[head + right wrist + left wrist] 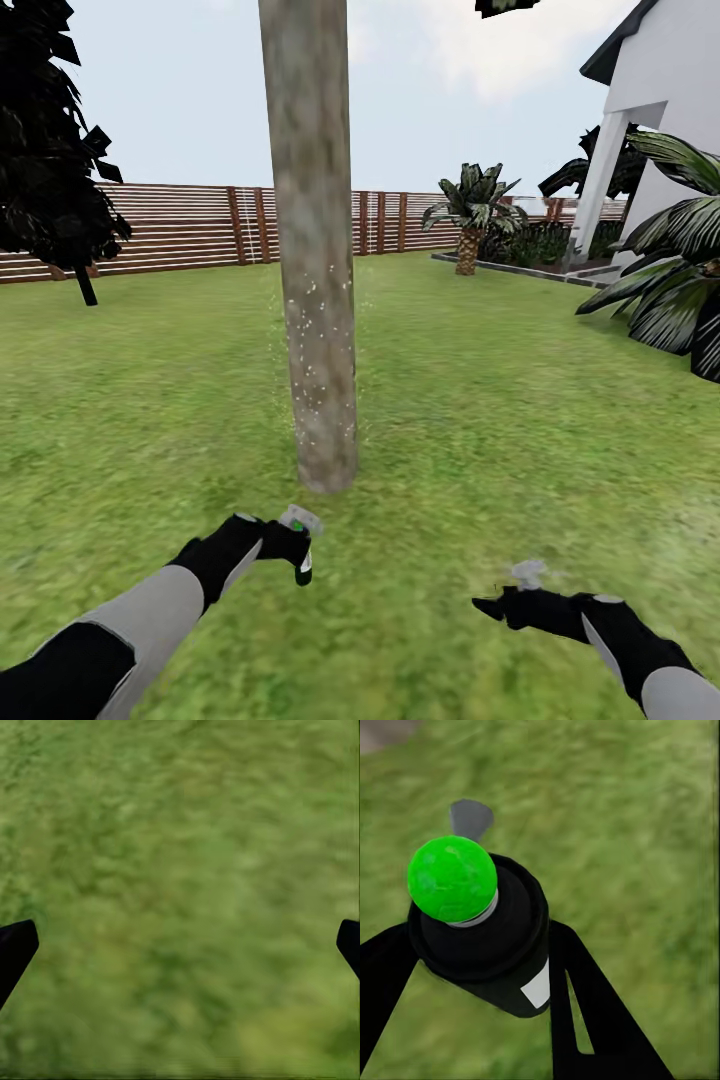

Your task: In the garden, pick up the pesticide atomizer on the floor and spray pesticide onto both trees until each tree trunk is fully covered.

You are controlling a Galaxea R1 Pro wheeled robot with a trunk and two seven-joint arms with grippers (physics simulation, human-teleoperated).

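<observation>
At the centre of the head view stands one tree trunk [315, 250], a thick upright column of mottled grey-brown bark rising from the grass floor [480, 400] of the garden. Fine white specks dot the lower bark and hang in the air just beside it. Behind the trunk runs a brown slatted fence [200, 230]; a dark narrow tree [50, 150] stands in front of the fence, well to the trunk's left. To the trunk's right are a small palm [475, 215], a broad-leaved plant [670, 260] and a white house [660, 110]. Near the trunk's base, on the robot's side, the left gripper [290, 545] holds the pesticide atomizer [300, 548] above the grass, its green head toward the trunk. The right gripper [495, 605] hovers over the grass, well to the trunk's right; whether its jaws are spread cannot be told from this view.

Left wrist view: the pesticide atomizer [487, 937] shows as a black cylinder capped by a bright green ball, with a grey tab beyond it. A blank white label patch sits on its side; no writing is legible. The dark fingers [592, 1012] of the left gripper press against both sides of the body, pinching it.

Right wrist view: two dark fingertips [15, 949] of the right gripper sit at opposite edges of the picture, jaws spread wide, with blurred grass between them and nothing held.
</observation>
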